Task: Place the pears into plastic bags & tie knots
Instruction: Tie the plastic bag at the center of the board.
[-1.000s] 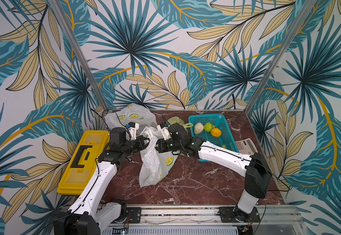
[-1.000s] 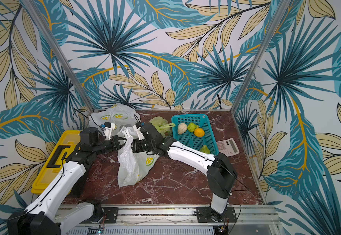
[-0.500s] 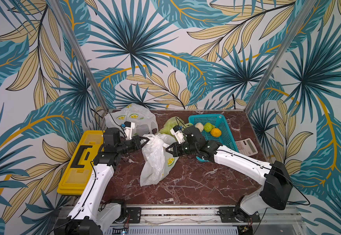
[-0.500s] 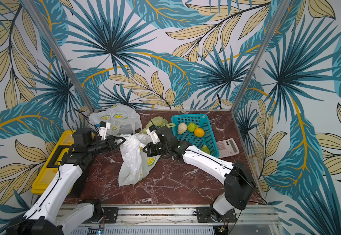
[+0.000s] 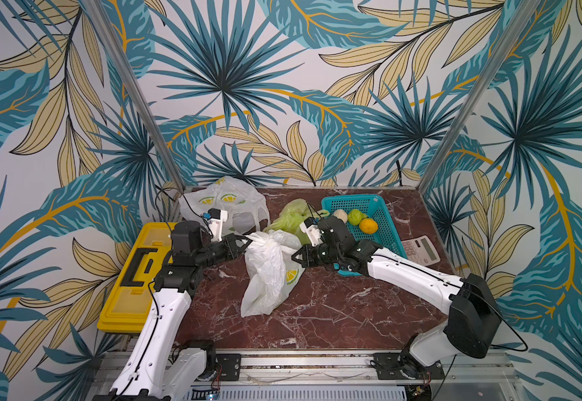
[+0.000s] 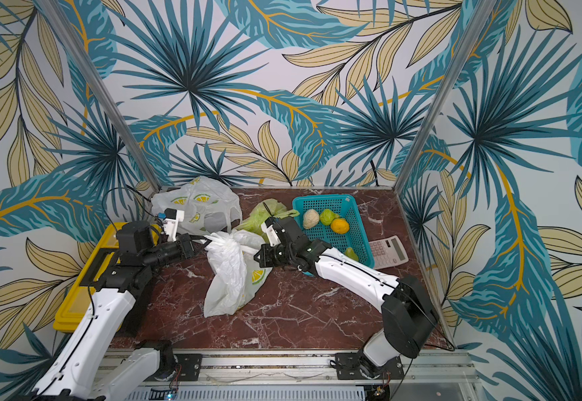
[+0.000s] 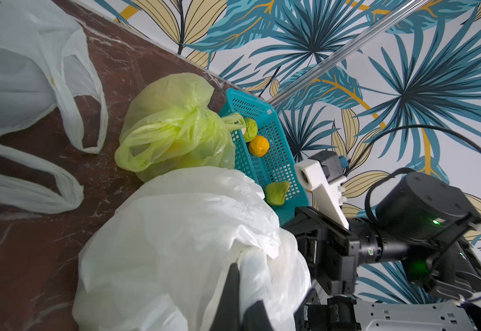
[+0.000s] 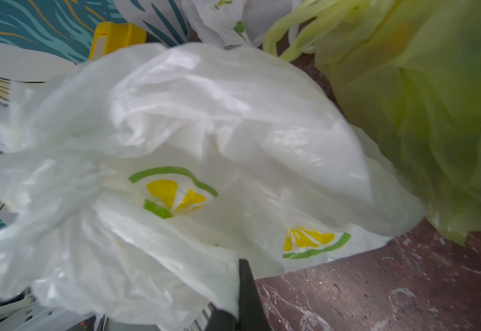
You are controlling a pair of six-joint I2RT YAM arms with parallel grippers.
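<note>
While both arms reach in over the dark red marble tabletop [image 5: 317, 312], I read the left gripper [image 5: 246, 239] as closed, its jaws pinched on the bunched top of the thin white lemon-print plastic bag [image 5: 265, 274]. The right gripper [image 5: 296, 257] is likewise closed, clamped on plastic at the opposite side of that bag's upper part. In each wrist view, white film drapes over one black finger [image 7: 230, 295] [image 8: 246, 286].

The lower part of the bag rests on the tabletop between the two arms. I cannot make out its contents through the film.

A second white lemon-print bag [image 5: 227, 201] lies at the rear left, its loop handles open and untied. The translucent yellow-green plastic bag [image 5: 293, 217] sits just beside the teal perforated plastic basket [image 5: 352, 199], touching its rim. The left wrist view shows its handles bunched into a knot [image 7: 196, 114].

At the far end of the basket lie a cream-white pear [image 5: 340, 216], a bright green pear [image 5: 356, 217] and a round orange fruit [image 5: 368, 225]. Another green pear [image 6: 351, 253] lies at the near end.

A pale pink desk calculator [image 5: 420, 248] rests just right of the basket. A flat yellow plastic toolbox [image 5: 133, 277] sits at the left edge.
</note>
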